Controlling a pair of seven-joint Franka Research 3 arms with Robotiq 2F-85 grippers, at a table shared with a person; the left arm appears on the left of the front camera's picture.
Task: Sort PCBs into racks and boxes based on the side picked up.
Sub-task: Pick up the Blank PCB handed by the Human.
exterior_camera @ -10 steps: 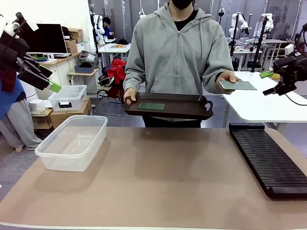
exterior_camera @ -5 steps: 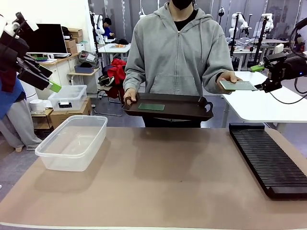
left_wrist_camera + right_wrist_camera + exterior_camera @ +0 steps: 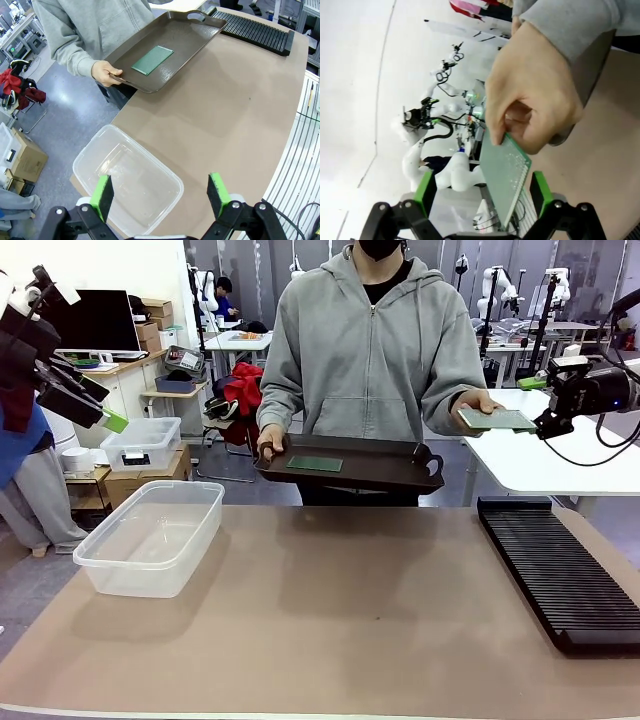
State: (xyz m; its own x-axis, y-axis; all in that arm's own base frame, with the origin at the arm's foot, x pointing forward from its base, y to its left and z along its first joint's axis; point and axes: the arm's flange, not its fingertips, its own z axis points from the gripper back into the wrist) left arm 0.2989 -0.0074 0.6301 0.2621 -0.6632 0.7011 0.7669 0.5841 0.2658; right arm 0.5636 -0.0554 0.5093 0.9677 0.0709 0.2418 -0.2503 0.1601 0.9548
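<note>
A thin green rectangular PCB (image 3: 497, 419) lies flat in the person's hand (image 3: 478, 400), just right of the dark brown handled tray (image 3: 400, 472). Its long axis points at the right arm's jaws, which stand open with the board's free end at their mouth, between the green pads (image 3: 426, 192). The left arm's jaws, open and empty, hang well left of the tray, and a second green PCB (image 3: 315, 464) lies on it.

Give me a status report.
Right gripper open, jaws either side of the PCB in the person's hand. Left gripper open, empty. Nothing in the way.
</note>
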